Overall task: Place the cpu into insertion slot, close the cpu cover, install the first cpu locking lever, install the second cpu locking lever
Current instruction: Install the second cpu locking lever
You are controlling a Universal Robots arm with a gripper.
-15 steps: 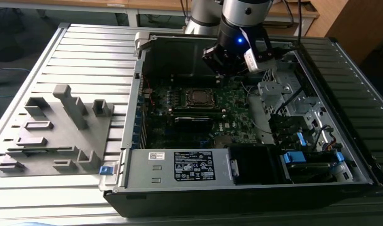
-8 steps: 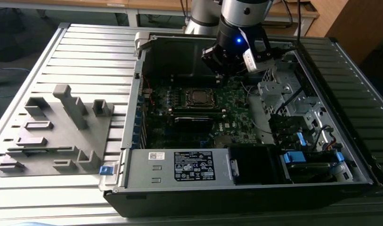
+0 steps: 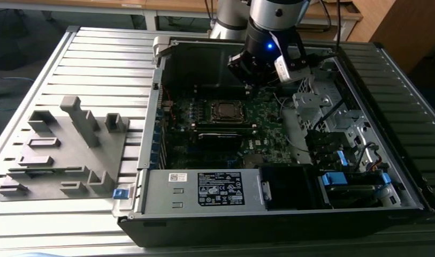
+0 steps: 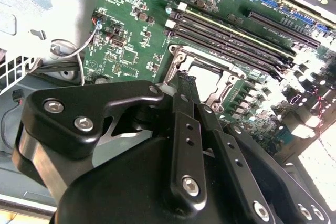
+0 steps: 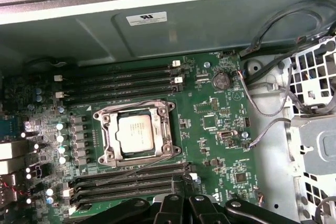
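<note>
Cpu (image 5: 134, 132) seated mid motherboard (image 5: 220, 129), cpu cover (image 5: 107, 129) lying over its edges. My hand (image 4: 184, 78) hangs just above socket, fingers pressed together, holding nothing. Locking lever (image 5: 149, 159) looks unlatched. Risk: fingertip slips off thin wire, gouges board

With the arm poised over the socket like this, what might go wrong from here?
The pincer hangs shut over the edge of the cpu cover. A descent slightly off line may scrape the cpu or strike the memory slots alongside. Also, the loose cables near the metal cage lie close to the board and might snag the wrist if it swings that way.
</note>
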